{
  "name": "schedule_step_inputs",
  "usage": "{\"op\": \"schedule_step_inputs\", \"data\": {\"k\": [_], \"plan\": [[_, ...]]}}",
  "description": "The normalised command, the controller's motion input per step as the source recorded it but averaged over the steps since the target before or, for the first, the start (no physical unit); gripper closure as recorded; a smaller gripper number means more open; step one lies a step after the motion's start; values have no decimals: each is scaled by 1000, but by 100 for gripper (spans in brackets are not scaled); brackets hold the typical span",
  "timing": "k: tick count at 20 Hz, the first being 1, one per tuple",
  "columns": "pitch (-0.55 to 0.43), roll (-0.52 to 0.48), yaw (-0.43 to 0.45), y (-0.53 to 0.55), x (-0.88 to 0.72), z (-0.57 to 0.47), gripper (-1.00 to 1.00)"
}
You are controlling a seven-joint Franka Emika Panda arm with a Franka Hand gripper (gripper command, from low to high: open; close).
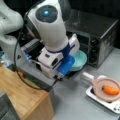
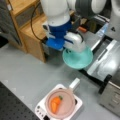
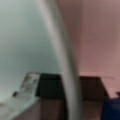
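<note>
Teal bowl (image 1: pixel 79 60) (image 2: pixel 78 58), round, shallow and plain inside, hangs in both front views off the table, tipped, before the open oven (image 1: pixel 100 35). The gripper (image 2: pixel 75 48) pinches its rim. Nearby a carrot (image 2: pixel 55 103) lies in a pink pan (image 2: pixel 62 110) on a white hot plate (image 2: pixel 78 106).

teal bowl (image 2: pixel 79 60), orange carrot (image 1: pixel 111 90), pink pan (image 2: pixel 65 108)

White rounded arm (image 1: pixel 50 27), blue-lit round cap, blue wrist mount, black cable, white hand (image 2: pixel 75 42).
</note>
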Motion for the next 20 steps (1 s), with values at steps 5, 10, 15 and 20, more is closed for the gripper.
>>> {"op": "schedule_step_inputs", "data": {"k": [5,10,15,20], "plan": [[-334,84,-47,41,-140,-52,100],[-254,102,-75,-21,-48,-31,100],[-180,127,-92,-89,101,-3,100],[-125,223,-72,28,107,-12,100]]}}
